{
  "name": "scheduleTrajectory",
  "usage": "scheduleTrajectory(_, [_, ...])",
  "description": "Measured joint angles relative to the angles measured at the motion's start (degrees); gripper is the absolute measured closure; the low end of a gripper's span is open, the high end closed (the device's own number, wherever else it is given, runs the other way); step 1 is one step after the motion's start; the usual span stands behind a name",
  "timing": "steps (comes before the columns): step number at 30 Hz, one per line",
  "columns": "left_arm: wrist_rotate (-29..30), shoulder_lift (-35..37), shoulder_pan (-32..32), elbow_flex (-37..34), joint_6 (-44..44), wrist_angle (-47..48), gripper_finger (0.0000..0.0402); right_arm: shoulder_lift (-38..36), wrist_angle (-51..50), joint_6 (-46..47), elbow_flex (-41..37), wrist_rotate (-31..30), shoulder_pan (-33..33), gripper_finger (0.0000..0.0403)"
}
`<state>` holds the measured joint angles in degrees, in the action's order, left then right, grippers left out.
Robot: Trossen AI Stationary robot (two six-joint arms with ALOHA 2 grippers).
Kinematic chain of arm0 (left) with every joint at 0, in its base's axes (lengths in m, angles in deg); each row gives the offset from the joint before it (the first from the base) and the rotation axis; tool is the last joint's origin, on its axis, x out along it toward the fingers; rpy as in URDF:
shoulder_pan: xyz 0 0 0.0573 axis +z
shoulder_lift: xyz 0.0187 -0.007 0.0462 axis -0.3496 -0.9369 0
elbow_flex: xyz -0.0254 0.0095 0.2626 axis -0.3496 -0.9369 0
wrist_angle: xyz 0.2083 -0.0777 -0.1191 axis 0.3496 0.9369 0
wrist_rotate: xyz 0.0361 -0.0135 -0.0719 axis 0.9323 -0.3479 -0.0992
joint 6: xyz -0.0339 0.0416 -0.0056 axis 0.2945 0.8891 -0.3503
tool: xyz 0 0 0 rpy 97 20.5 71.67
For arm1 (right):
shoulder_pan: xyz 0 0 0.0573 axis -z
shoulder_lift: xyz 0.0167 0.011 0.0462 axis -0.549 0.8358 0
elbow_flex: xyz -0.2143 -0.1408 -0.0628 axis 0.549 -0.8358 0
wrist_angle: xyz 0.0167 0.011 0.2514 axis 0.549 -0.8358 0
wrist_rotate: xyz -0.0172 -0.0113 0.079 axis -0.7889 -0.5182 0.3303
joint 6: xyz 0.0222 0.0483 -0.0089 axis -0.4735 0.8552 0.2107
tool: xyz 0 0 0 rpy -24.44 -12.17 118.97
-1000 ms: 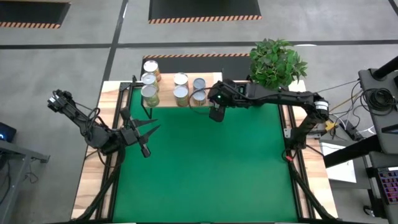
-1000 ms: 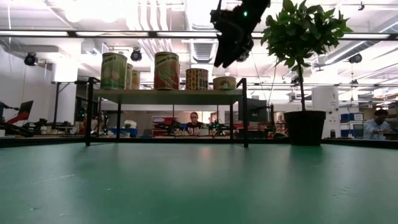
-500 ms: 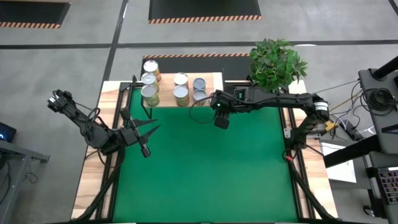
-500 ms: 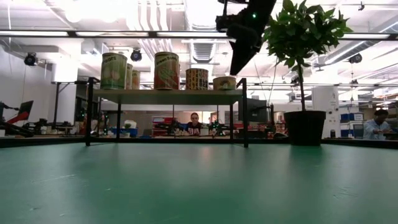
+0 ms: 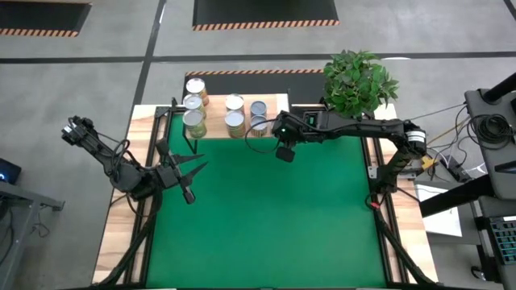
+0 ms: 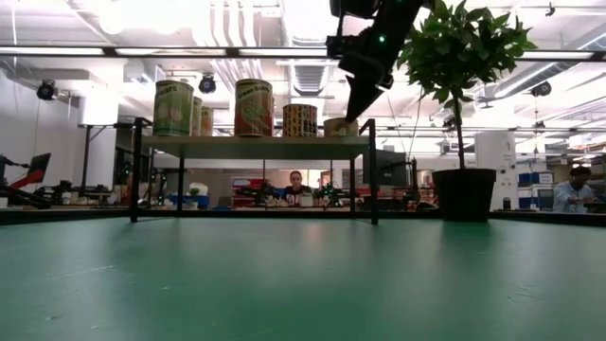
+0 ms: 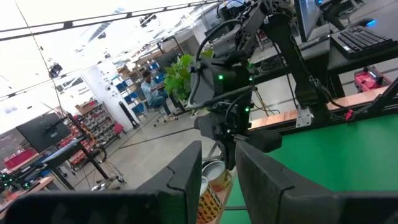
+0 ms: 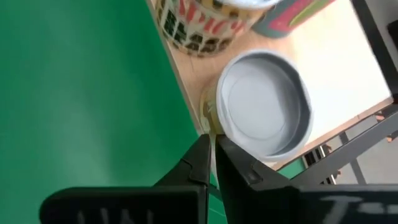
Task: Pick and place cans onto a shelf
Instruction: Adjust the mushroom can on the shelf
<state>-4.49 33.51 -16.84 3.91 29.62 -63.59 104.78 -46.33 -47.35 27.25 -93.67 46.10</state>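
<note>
While the right gripper (image 5: pixel 284 153) hangs pressed together and empty beside the shelf (image 5: pixel 278 103) front edge, cans (image 5: pixel 235 102) stand on it. Near the mat's left edge, the left gripper (image 5: pixel 192 173) waits spread.

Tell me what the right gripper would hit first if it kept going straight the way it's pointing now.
Probably the short can at the shelf's near edge. The right gripper, shut and empty, points at that can's side just below its rim, though the gap is hard to judge.

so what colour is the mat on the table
Green; the mat shows best in the high view.
</note>
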Motion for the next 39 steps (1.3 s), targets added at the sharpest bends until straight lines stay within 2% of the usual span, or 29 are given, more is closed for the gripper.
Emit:
scheduleTrajectory(4, [0.00, 0.00, 0.00, 0.00, 0.00, 0.00, 0.0320, 0.06, -0.14, 0.03, -1.18, -0.68, 0.33, 0.0390])
scheduleTrajectory(9, [0.00, 0.00, 0.00, 0.00, 0.00, 0.02, 0.0320, 0.06, -0.38, -0.01, -1.18, -5.77, 0.37, 0.0390])
scheduleTrajectory(17, [0.00, 0.00, -0.02, 0.00, 0.00, 0.02, 0.0320, -0.07, -0.28, -0.71, 0.64, -5.38, 0.08, 0.0390])
scheduleTrajectory(30, [0.00, -0.02, 0.00, 0.00, 0.00, 0.00, 0.0320, 0.08, 12.69, -2.91, 0.32, -5.35, 2.68, 0.0390])
scheduleTrajectory(39, [0.00, -0.02, 0.00, 0.00, 0.00, 0.02, 0.0320, 0.17, 13.75, -2.81, -2.13, -5.32, 3.87, 0.0390])
